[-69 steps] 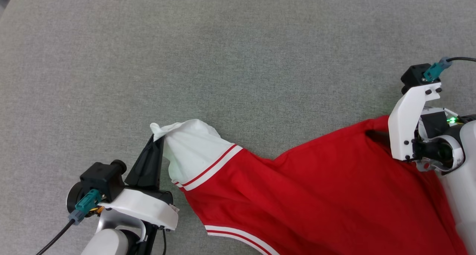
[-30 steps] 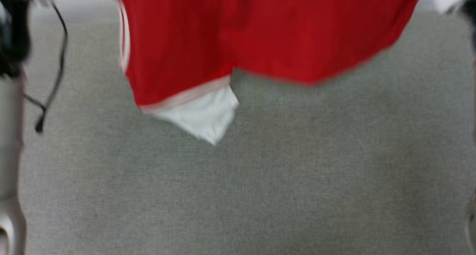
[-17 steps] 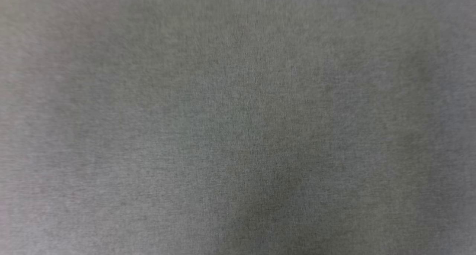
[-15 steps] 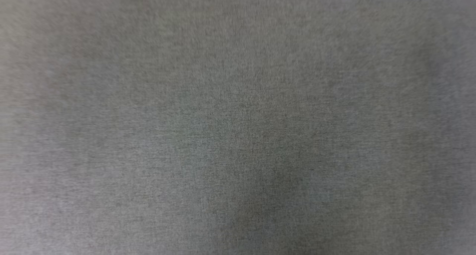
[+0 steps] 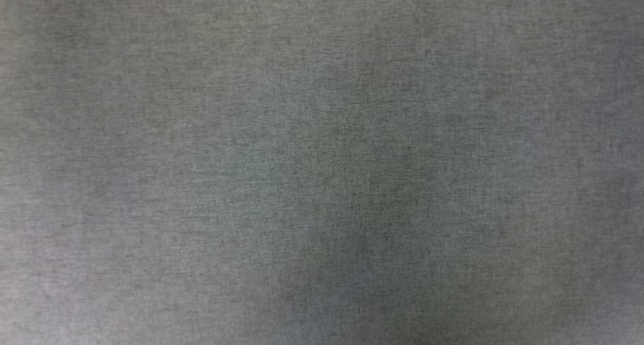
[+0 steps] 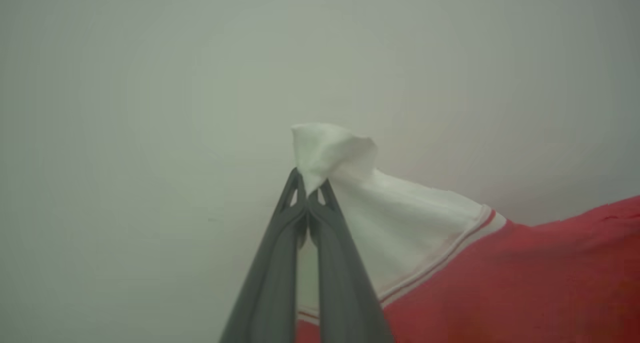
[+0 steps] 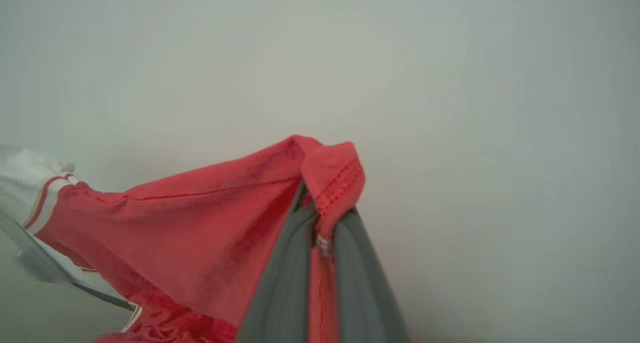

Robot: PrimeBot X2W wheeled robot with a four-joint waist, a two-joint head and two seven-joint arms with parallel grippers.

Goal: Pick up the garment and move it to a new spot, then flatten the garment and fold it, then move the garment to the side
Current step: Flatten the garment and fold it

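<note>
The garment [image 6: 525,283] is no longer lying on the grey surface [image 5: 151,134], where it lay 2.3 s ago. It is now hanging in the air, stretched between the left gripper [image 6: 307,193] and the right gripper [image 7: 320,218], against a pale, blurred background. One second ago it was already swinging at the top of the head view. The head camera is moving, so its framing has shifted. The blur of 0.5 s ago is clearing, and the soft shadow [image 5: 352,264] is widening upward through the middle.
</note>
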